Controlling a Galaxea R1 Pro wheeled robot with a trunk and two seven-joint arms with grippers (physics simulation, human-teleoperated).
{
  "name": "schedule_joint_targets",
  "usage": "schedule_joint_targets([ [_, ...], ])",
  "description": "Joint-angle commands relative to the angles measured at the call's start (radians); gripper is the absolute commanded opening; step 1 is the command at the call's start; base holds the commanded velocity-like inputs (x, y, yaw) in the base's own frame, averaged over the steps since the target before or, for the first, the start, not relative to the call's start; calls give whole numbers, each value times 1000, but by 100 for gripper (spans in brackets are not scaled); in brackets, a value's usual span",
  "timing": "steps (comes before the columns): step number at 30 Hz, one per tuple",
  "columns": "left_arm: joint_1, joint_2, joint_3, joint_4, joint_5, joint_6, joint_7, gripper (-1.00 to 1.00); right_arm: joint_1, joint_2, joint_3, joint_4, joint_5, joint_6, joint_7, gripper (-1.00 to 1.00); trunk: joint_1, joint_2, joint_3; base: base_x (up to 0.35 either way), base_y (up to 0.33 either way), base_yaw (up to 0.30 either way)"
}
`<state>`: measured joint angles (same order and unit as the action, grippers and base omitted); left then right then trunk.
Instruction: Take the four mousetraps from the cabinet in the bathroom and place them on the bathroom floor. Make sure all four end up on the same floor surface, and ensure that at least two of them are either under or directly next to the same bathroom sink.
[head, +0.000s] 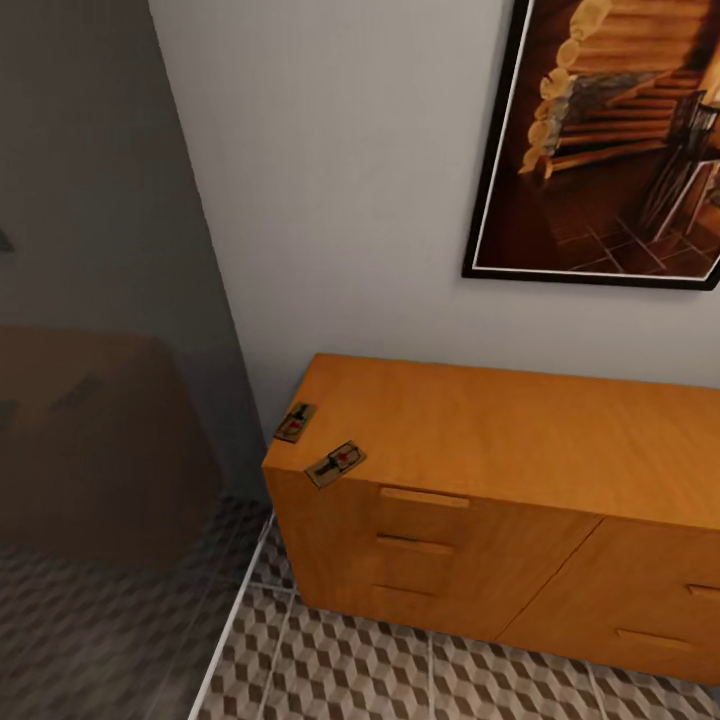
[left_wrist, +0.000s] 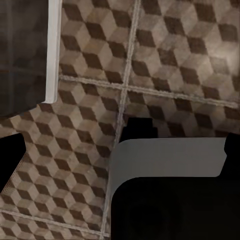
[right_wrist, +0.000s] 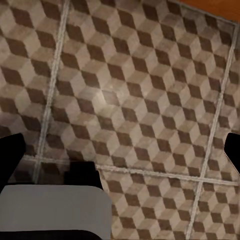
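Left tool (left_wrist: 120, 140) hung over the bathroom floor (left_wrist: 165, 70) in its wrist view, dark fingertips at the picture's two side edges, so it stood wide with nothing between them. The right tool (right_wrist: 120, 150) showed the same in its own wrist view: tips far apart, wide, over bare cube-patterned tiles, with a sliver of orange wood in one corner.

In the head view two mousetraps lay on top of the cabinet (head: 500, 430), near its left front corner. One mousetrap (head: 295, 422) sat at the left edge; the other mousetrap (head: 336, 463) lay just beside it, closer to the front edge and turned at an angle, the two apart. Drawer fronts with slim handles showed below them. The cabinet stood on the patterned floor against a pale wall (head: 350, 180). A dark-framed picture (head: 600, 150) hung above its right part. A tinted glass panel (head: 100, 400) with a white bottom rail stood left of the cabinet.
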<state>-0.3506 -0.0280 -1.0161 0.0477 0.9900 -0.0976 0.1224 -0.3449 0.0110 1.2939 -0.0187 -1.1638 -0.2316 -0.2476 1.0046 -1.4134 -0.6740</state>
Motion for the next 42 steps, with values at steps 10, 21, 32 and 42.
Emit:
schedule_joint_targets([
  [10,-1,-1,-7,3,5,-4,0,100,0,1,8,-1,-7,-5,-4,100,1,0,-1,333,0,0],
  [21,-1,0,-7,3,5,-5,0,100,0,5,8,-2,-7,-8,-4,100,1,0,-1,172,0,0],
  [32,-1,0,-7,3,6,-6,0,100,0,5,8,-3,-5,-9,-5,100,1,0,-1,10,0,0],
  [42,-1,-1,-6,3,7,-8,0,100,0,9,8,-3,-8,-8,-5,100,1,0,-1,0,0,0],
])
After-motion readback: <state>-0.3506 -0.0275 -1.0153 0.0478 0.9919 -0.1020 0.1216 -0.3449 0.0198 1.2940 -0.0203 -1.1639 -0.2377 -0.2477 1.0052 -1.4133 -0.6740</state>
